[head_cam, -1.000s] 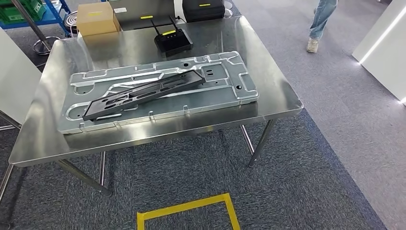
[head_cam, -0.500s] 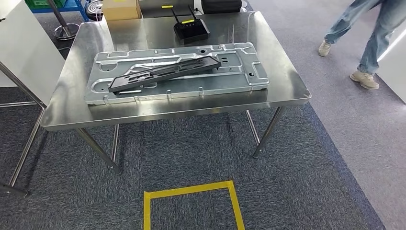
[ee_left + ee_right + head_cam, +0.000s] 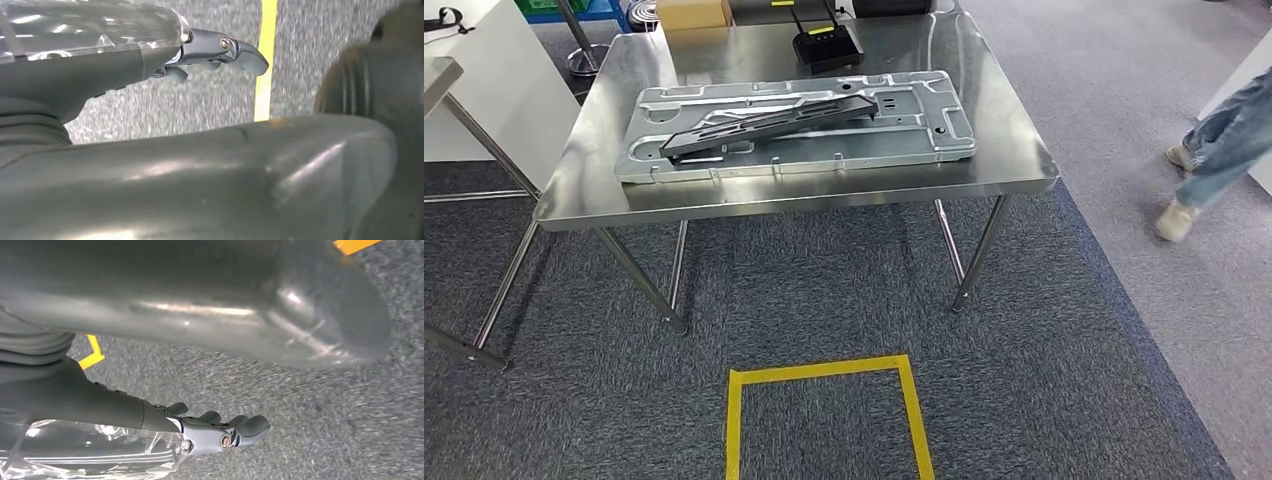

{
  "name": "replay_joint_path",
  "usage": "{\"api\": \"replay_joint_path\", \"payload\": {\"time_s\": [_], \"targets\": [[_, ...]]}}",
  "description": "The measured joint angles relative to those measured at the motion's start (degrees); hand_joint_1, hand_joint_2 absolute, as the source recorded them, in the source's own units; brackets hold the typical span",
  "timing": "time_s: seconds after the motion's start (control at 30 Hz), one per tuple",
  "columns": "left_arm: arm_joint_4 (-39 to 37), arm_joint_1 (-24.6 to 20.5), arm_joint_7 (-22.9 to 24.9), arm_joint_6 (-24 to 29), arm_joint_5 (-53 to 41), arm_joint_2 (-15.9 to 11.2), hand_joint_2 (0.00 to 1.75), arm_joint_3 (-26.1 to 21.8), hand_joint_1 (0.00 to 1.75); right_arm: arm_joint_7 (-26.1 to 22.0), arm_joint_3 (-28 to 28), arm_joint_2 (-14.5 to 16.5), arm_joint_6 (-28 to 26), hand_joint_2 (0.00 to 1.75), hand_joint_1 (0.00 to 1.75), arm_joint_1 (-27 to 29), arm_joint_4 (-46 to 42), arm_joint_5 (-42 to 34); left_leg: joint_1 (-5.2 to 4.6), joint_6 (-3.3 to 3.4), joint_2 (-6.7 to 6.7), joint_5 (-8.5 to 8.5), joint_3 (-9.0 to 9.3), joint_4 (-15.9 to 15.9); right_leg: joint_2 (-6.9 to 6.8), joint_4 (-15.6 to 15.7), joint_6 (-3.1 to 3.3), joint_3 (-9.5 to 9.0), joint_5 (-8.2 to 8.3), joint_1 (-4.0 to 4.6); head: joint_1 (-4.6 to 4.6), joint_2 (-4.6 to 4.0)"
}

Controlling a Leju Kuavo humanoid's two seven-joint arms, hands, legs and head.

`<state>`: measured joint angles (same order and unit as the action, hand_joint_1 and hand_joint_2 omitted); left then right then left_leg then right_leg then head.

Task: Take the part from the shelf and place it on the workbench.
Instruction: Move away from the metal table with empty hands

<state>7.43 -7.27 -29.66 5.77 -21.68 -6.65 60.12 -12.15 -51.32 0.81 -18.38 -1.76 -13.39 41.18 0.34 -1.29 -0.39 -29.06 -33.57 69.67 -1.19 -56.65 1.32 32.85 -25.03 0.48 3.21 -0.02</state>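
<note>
Both arms hang at the robot's sides. Left hand (image 3: 220,52): fingers loosely extended toward the carpet, a little apart, holding nothing. Right hand (image 3: 225,432): same posture, fingers slightly spread, nothing in them. Each wrist camera looks down at grey carpet with a strip of the yellow tape marking (image 3: 824,372) close beside the hand; judged a standing position mark, so the robot is near its station.

Well ahead of both hands stands the steel workbench (image 3: 1014,150). A large stamped sheet-metal panel (image 3: 924,100) lies flat on it, long side across the robot's view. On top of that panel rests a long black part (image 3: 764,120), laid diagonally and supported along its length, so it sits stable. Judgement: the part is already on the workbench; placement appears done, hands idle.

Further from the hands, at the bench's far edge: a black router with antennas (image 3: 824,42) and a cardboard box (image 3: 692,12). A person's legs (image 3: 1219,150) pass off to the right-hand side, blurred.
</note>
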Motion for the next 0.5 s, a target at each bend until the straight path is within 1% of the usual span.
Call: {"api": "replay_joint_path", "payload": {"time_s": [0.03,0.07,0.1,0.13,0.17,0.2,0.23,0.27,0.3,0.33,0.37,0.4,0.43,0.47,0.5], "targets": [[0.0,-0.1,0.0,0.0,0.0,0.0,0.00,0.0,0.00,0.0,0.0,0.0,0.0,0.00,0.00,0.0,0.0,0.0,-0.16,0.41,0.14,0.04,3.60,-4.7,-0.07,-0.3,-0.14,0.80,0.47,0.15,0.00,0.00],[0.0,-0.2,0.0,0.0,0.0,0.0,0.00,0.0,0.00,0.0,0.0,0.0,0.1,0.00,0.00,-0.1,0.1,0.0,-0.35,0.86,0.26,-0.58,6.52,-9.0,-0.14,-0.6,-0.37,1.36,0.96,0.24,0.00,0.00],[0.0,-0.3,0.0,0.0,0.0,-0.1,0.00,0.0,0.00,0.0,0.0,0.0,0.3,0.00,0.00,-0.1,0.1,0.1,-0.56,1.31,0.35,-1.43,8.36,-12.1,-0.22,-0.7,-0.66,1.71,1.45,0.24,-0.01,0.00],[0.0,-0.4,0.0,0.1,0.0,-0.1,0.00,0.0,0.00,0.0,0.0,0.0,0.5,0.00,0.00,-0.1,0.1,0.1,-0.76,1.75,0.39,-1.95,9.05,-13.8,-0.30,-0.7,-0.99,1.93,1.97,0.20,-0.01,0.00],[0.0,-0.3,0.0,0.1,0.0,-0.1,0.00,0.0,0.00,0.1,0.1,0.0,0.8,0.00,0.00,-0.1,0.2,0.2,-0.82,2.23,0.38,-1.61,8.78,-14.2,-0.35,-0.6,-1.37,2.06,2.55,0.12,-0.01,0.00],[0.0,-0.3,0.0,0.0,0.0,-0.1,0.00,0.1,0.00,0.2,0.1,0.0,1.1,0.00,0.00,0.0,0.2,0.3,-0.80,2.68,0.49,-0.97,8.36,-14.5,-0.20,-0.7,-1.75,2.29,2.51,-0.03,-0.01,0.00],[0.0,-0.3,0.0,0.0,0.0,-0.1,0.00,0.1,0.00,0.5,0.1,0.1,1.3,0.00,0.00,0.0,0.3,0.5,-0.73,3.16,0.59,-0.22,7.86,-14.7,0.04,-1.4,-2.10,2.67,1.43,-0.14,-0.01,0.00],[0.0,-0.3,0.0,0.0,-0.1,-0.1,0.00,0.2,0.00,1.0,0.1,0.1,1.5,0.00,0.00,0.0,0.4,0.7,-0.64,3.55,0.70,0.60,7.22,-14.9,0.29,-3.0,-2.45,3.25,-0.75,-0.25,-0.01,0.00],[0.0,-0.3,0.0,-0.1,-0.1,0.0,0.00,0.4,0.00,1.7,0.2,0.1,1.7,0.00,0.00,0.1,0.5,0.9,-0.60,3.81,0.80,1.35,6.40,-14.9,0.54,-5.8,-2.73,4.01,-3.90,-0.46,-0.01,0.00],[0.0,-0.3,0.0,-0.2,-0.1,0.0,0.00,0.6,0.00,2.7,0.2,0.2,2.3,0.00,0.00,0.1,0.6,1.3,-0.61,3.94,0.79,2.05,5.45,-14.9,0.62,-9.4,-2.97,4.82,-7.04,-0.60,-0.02,0.00],[0.0,-0.2,0.0,-0.3,-0.1,0.0,0.00,0.8,0.00,4.0,0.3,0.2,3.1,0.00,0.00,0.1,0.7,1.7,-0.62,3.92,0.79,2.76,4.47,-14.8,0.64,-13.0,-3.21,5.41,-9.19,-0.76,-0.02,0.00],[0.0,-0.2,0.0,-0.4,-0.1,0.0,0.00,1.0,0.00,5.5,0.4,0.2,4.1,0.00,0.00,0.1,0.8,2.0,-0.62,3.81,0.79,3.47,3.41,-14.6,0.64,-15.7,-3.41,5.48,-9.89,-0.93,-0.02,0.00],[0.0,-0.2,0.1,-0.4,-0.1,0.0,0.00,1.2,0.00,7.1,0.5,0.2,5.3,0.00,0.00,0.1,0.9,2.3,-0.58,3.67,0.79,4.12,2.33,-14.3,0.64,-16.7,-3.58,4.75,-9.15,-1.09,-0.02,0.00],[0.0,-0.2,0.1,-0.5,-0.1,0.0,0.00,1.4,0.00,8.9,0.6,0.2,6.4,0.00,0.00,0.1,1.0,2.5,-0.51,3.48,0.78,4.68,1.27,-13.9,0.65,-15.7,-3.72,3.08,-7.48,-1.25,-0.02,0.00],[0.0,-0.2,0.1,-0.6,-0.1,0.1,0.00,1.7,0.00,10.8,0.7,0.3,7.6,0.00,0.00,0.0,1.1,2.8,-0.43,3.25,0.76,5.17,0.23,-13.5,0.69,-12.8,-3.81,0.40,-5.79,-1.41,-0.02,0.00]]}}
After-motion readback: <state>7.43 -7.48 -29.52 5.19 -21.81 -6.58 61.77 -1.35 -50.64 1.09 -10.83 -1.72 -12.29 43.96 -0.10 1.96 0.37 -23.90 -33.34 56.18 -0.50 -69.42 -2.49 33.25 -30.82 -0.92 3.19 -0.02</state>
